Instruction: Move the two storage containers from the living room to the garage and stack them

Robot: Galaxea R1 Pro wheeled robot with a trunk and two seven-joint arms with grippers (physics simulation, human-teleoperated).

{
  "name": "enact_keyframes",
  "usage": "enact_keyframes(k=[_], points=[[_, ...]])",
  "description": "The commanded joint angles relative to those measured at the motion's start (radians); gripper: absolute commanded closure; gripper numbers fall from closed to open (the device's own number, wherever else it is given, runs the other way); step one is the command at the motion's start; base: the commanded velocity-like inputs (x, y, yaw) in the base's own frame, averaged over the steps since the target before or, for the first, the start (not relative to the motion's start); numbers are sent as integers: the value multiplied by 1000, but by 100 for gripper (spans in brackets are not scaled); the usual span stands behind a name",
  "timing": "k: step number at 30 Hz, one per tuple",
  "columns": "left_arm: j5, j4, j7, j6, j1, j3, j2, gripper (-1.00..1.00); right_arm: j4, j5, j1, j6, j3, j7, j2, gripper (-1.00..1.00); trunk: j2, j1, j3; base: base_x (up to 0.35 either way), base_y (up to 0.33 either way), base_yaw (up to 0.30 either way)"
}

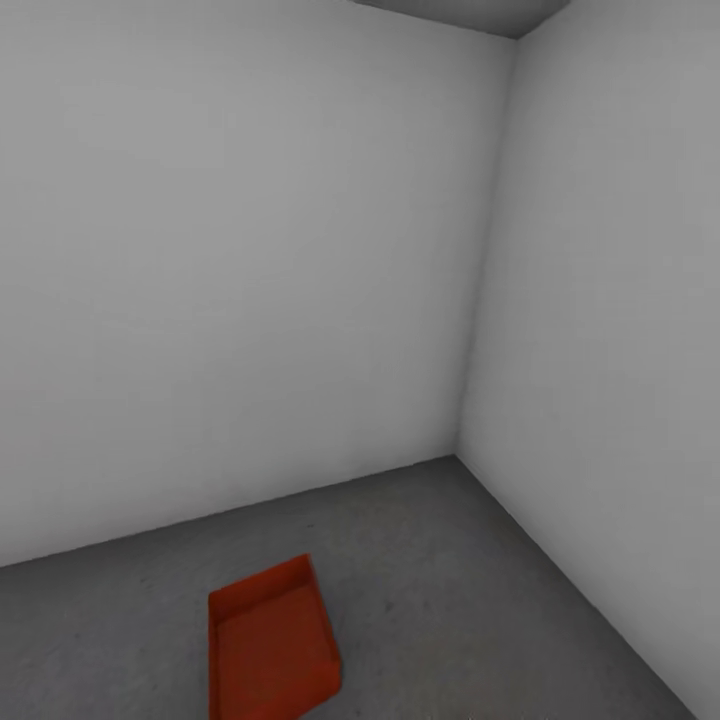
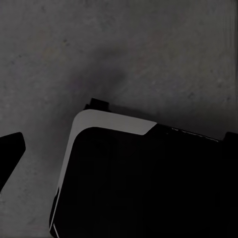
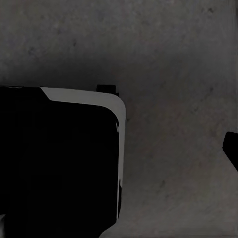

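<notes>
One orange-red storage container [image 1: 270,650] lies open side up on the dark grey concrete floor [image 1: 450,580] of the garage, low in the head view and a little left of centre. It stands apart from both white walls. My left gripper [image 2: 120,148] hangs over the floor with one dark fingertip [image 2: 11,153] showing far out at the frame's edge and nothing between the fingers. My right gripper [image 3: 119,148] hangs likewise, one fingertip [image 3: 232,148] at the edge, holding nothing.
Two plain white walls meet in a corner [image 1: 458,455] ahead and to the right. My own black base with a white rim [image 2: 114,121] [image 3: 84,96] shows over speckled concrete in both wrist views. Bare floor stretches right of the container.
</notes>
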Motion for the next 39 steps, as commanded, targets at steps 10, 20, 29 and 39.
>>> enact_keyframes(k=[10, 20, 29, 39], points=[[9, 1, -4, -2, -1, -4, 1, -100, 3, -3, -2, -6, 7, 3, 0, -100, -1, 0, 4, 0, 0, -278], [9, 1, -4, -2, -1, -4, 2, -100, 3, -5, -2, -5, 7, 3, 0, -100, -1, 0, 11, 0, 0, -278], [9, 1, -4, -2, -1, -4, 2, -100, 3, -6, -2, -6, 6, 3, 0, -100, -1, 0, 20, 0, 0, -211], [9, 1, -4, -2, -1, -4, 2, -100, 3, -8, -2, -5, 4, 4, 0, -100, -1, 0, 34, 0, 0, -139]])
